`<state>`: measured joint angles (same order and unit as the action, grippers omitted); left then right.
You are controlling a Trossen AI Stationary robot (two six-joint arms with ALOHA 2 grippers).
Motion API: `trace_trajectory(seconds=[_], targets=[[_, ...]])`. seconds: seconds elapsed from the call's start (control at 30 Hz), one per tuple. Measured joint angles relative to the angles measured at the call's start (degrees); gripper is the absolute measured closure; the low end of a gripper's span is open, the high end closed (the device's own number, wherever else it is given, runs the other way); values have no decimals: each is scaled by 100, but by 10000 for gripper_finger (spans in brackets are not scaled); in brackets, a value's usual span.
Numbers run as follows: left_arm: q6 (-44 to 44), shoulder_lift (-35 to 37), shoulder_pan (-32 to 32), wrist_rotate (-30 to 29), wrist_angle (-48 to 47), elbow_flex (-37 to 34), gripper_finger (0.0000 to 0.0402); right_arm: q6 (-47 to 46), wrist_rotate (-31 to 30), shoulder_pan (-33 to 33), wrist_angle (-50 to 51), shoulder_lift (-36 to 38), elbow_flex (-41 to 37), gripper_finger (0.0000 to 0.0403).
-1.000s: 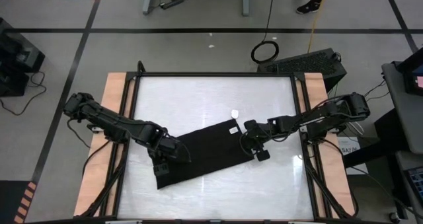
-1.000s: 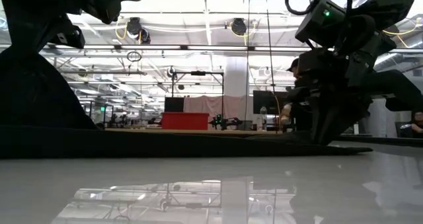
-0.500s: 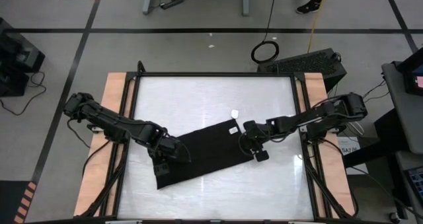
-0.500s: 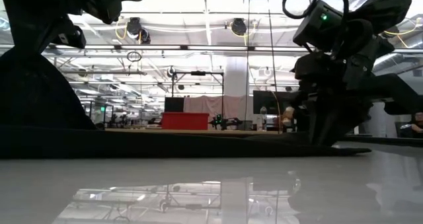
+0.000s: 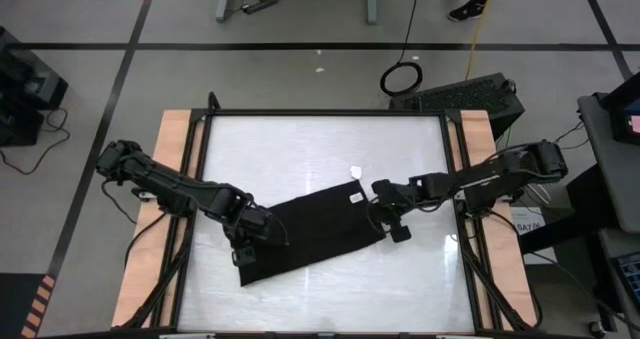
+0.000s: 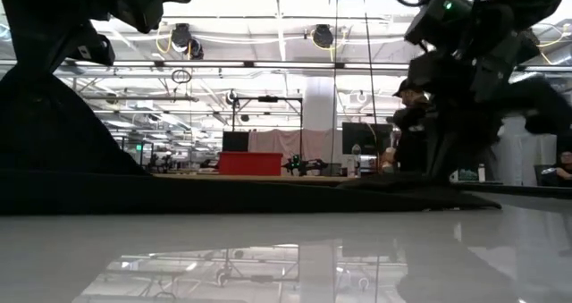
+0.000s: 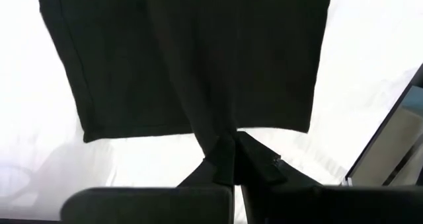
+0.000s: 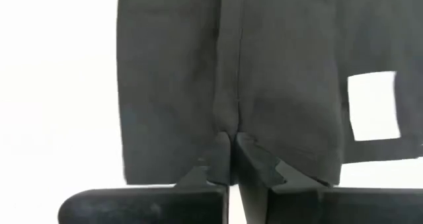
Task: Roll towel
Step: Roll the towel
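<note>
Jaws of left gripper (image 5: 243, 247) and right gripper (image 5: 388, 219) each pinch an opposite short end of the towel (image 5: 310, 227), its long axis slanting across the surface (image 5: 320, 149) between them.

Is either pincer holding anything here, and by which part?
Both hold the towel. The left pincer pinches a fold at one short edge; the right pincer pinches a fold at the opposite short edge, near the white tag.

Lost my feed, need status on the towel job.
Left gripper shut on towel, right gripper shut on opposite end. Towel lifted at left end, unrolled. Nothing in the way.
</note>
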<state>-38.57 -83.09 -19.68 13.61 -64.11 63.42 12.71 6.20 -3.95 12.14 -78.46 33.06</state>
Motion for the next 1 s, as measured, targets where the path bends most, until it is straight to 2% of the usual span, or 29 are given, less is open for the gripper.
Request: trace_trajectory(seconds=[0.43,0.83,1.0], targets=[[31,4,4,-1,-310,-2,393,-151,129,0,763,1590,2,394],[31,4,4,-69,-383,-2,393,-413,166,1,1438,2241,2,394],[28,4,4,-132,-381,-2,393,-413,166,1,1412,2309,4,378]])
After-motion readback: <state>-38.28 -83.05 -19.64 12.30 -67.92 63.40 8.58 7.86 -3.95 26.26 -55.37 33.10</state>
